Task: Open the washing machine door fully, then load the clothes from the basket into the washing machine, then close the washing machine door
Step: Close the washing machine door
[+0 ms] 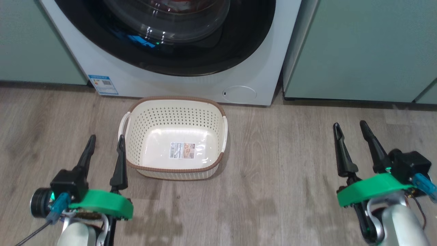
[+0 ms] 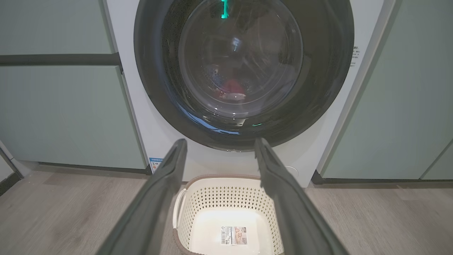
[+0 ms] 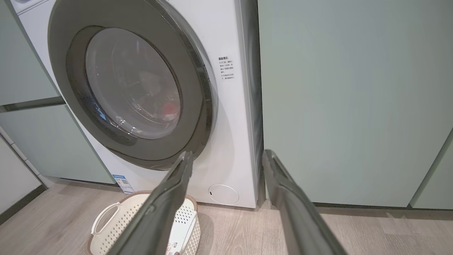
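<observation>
Washer (image 1: 153, 85) stands betw. pale green cabinets (image 1: 358, 51), front facing the robot. Door (image 1: 239, 44) looks shut, flush w/ the front in the right wrist view. Its black rim is glossy, so prob. slippery, and the glass bowl is no place to grab. If it needs reopening, take the rim's outer edge on the side away from the hinge; can't tell which side that is, no clear handle seen. It's stiff and hinged, so it swings rather than lifts. Basket (image 1: 177, 116) sits on the floor (image 1: 273, 171) just in front of the washer, empty bar a label on its bottom. It's light, stiff plastic, best taken by a side handle or the brown rim. Clothes (image 2: 231, 86): a bit of red shows thru the glass, inside the drum. Soft, light, floppy, would bunch in a pinch. Left hand (image 1: 106, 138) is up above the floor, back from the basket, fingers apart, holding nothing. Right hand (image 1: 350, 124) is well off to the basket's right, fingers apart too, empty. Task looks all but done
</observation>
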